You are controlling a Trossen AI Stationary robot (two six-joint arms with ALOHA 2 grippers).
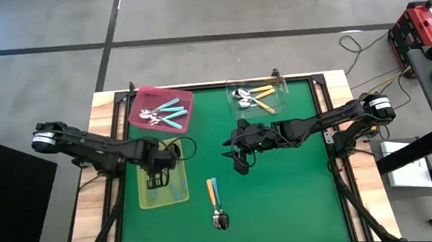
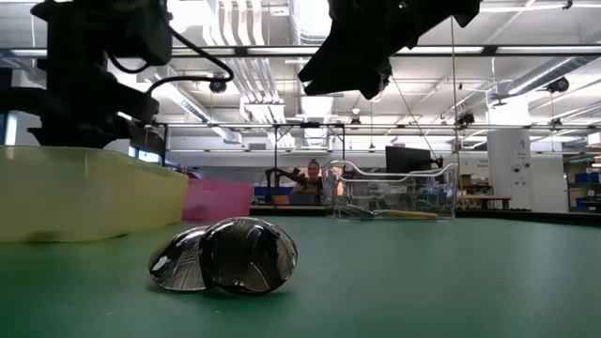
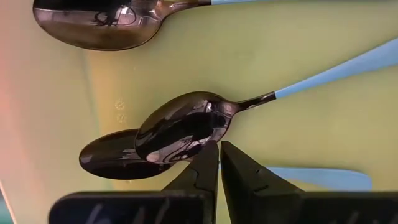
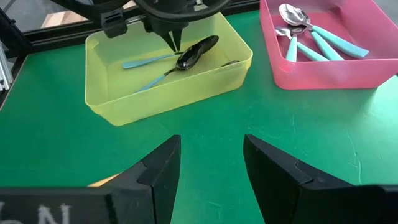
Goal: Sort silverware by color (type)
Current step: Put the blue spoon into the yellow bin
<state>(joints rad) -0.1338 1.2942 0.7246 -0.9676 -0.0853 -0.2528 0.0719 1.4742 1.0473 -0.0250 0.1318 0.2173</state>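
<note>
My left gripper (image 1: 157, 170) points down into the yellow-green tray (image 1: 154, 198), fingers shut with nothing between them (image 3: 219, 148). Three light-blue-handled spoons lie in that tray. The middle one (image 3: 186, 124) rests its bowl on another spoon's bowl (image 3: 109, 158), right at my fingertips. Two spoons (image 1: 217, 205), one with an orange handle and one with a light-blue handle, lie side by side on the green mat, bowls toward the near edge (image 2: 225, 255). My right gripper (image 1: 234, 155) hangs open above the mat's middle (image 4: 211, 149). My left gripper's shut fingertips (image 3: 210, 155) come from above and stand right at the rim of the middle spoon's bowl (image 3: 208, 134). I cannot tell whether they touch it. The spoon lies in the tray, its bowl on another spoon's bowl.
A pink tray (image 1: 186, 100) at the far left holds teal-handled spoons (image 4: 311, 34). A clear tray (image 1: 279, 84) at the far middle holds orange-handled spoons (image 1: 257, 98). Bare green mat lies between the trays and the two loose spoons. A person sits in the room beyond (image 2: 308, 178).
</note>
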